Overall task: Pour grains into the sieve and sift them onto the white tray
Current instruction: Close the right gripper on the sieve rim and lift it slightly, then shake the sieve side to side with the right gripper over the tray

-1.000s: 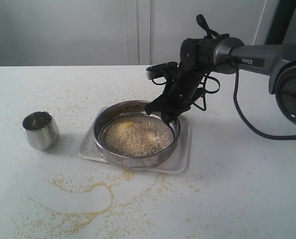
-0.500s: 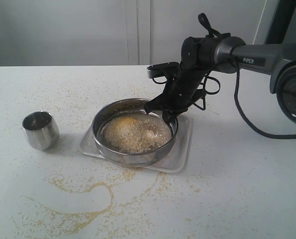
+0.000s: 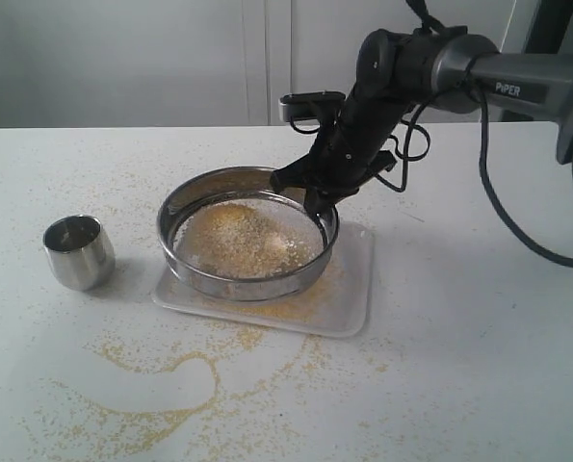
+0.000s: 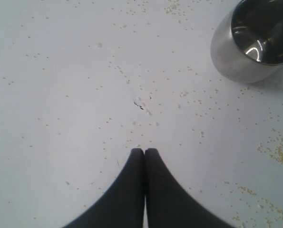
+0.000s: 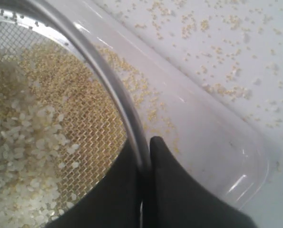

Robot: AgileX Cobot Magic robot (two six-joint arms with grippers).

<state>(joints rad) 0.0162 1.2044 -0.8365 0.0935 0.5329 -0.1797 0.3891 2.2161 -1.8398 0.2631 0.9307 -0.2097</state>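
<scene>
1. The right end effector (image 3: 311,198) is clamped on the rim of the sieve (image 3: 233,285). In the right wrist view, one dark finger (image 5: 172,190) is outside the steel wall and the other is inside over the mesh.
2. The sieve hangs tilted over the white tray (image 3: 355,289), with its gripped side toward the far right corner of the tray. It reaches past the tray's left edge. I cannot tell whether its low side touches the tray.
3. The grains (image 3: 236,241) lie in a pale heap on the mesh. Up close, whitish bits (image 5: 27,142) sit among finer yellow ones.
4. A fine yellow meal (image 3: 300,300) dusts the tray along its near edge, beside the sieve.
5. The tray lies flat around the middle of the tabletop (image 3: 459,366).
6. Spilled grains form a curved yellow trail (image 3: 161,380) between the tray and the near edge of the tabletop.
7. A steel cup (image 3: 78,252) stands upright toward the left edge, apart from the tray.
8. The left end effector (image 4: 144,153) has its fingers pressed together and holds nothing. It is over bare tabletop near the cup (image 4: 255,42).
</scene>
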